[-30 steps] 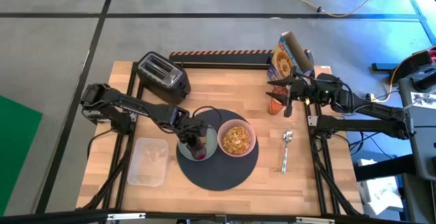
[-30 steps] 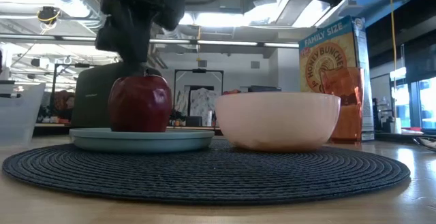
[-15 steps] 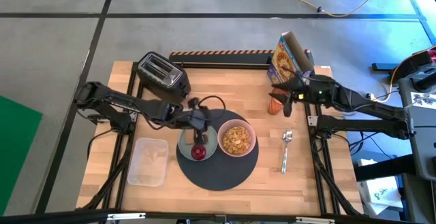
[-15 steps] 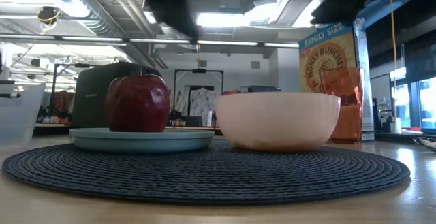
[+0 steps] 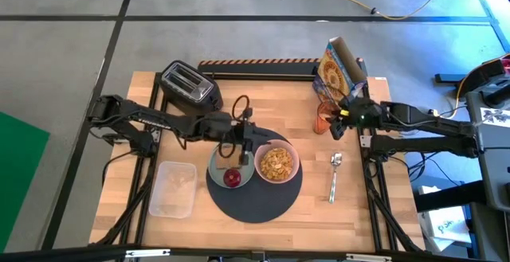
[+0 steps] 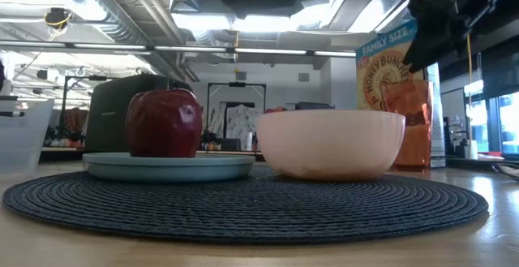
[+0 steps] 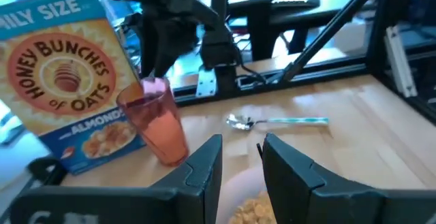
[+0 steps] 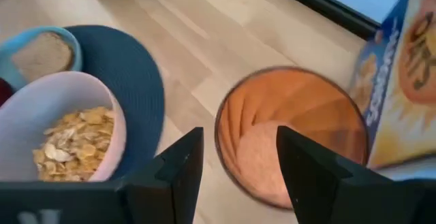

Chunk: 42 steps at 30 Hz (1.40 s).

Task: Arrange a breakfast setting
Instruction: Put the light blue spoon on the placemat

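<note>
The setting is mostly laid on the round dark mat (image 5: 255, 192) at the middle of the worktop (image 5: 382, 206): the pale green plate (image 5: 217, 165) carries the red apple (image 5: 232, 177) and a toast slice (image 8: 41, 55), and the pink bowl (image 5: 276, 162) of cereal stands touching the plate's right side. The metal spoon (image 5: 334, 176) lies to the right of the mat.

The step in hand looks to be fetching the orange cup (image 5: 321, 122), which stands far right, just beside the cereal box (image 5: 338, 67). The right end effector (image 8: 238, 163) hovers directly above the cup, its fingers (image 8: 178, 173) parted wide enough to span part of the rim, holding nothing. Next it likely needs to descend, pinch the cup wall and carry it toward the mat; the cereal box close behind leaves little room on that side.

The left end effector (image 7: 240, 157) hangs over the bowl's far edge, fingers narrowly apart and empty. The black toaster (image 5: 190, 89) and clear tub (image 5: 174, 187) sit at the left, out of the way.
</note>
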Each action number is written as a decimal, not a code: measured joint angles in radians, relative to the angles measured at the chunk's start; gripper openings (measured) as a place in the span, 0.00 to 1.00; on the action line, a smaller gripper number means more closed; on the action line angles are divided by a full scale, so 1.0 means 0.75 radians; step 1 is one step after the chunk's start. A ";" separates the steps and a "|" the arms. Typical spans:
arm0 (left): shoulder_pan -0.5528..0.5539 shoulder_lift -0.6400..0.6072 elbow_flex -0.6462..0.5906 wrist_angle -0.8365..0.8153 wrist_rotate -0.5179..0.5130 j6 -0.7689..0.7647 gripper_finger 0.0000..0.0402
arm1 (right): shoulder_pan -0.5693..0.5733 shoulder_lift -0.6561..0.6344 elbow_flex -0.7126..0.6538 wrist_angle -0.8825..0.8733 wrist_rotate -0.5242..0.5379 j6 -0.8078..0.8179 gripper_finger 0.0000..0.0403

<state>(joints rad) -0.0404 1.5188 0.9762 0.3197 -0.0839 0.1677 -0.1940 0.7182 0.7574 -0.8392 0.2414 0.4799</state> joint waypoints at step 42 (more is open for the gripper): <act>0.354 0.000 -0.002 0.205 0.020 -0.034 0.24 | 0.631 0.209 -0.221 0.057 0.075 1.016 0.43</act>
<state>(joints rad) 0.2249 1.5188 0.9749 0.4734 -0.0692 0.1421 0.2790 0.8753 0.5915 -0.7962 0.2974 1.2416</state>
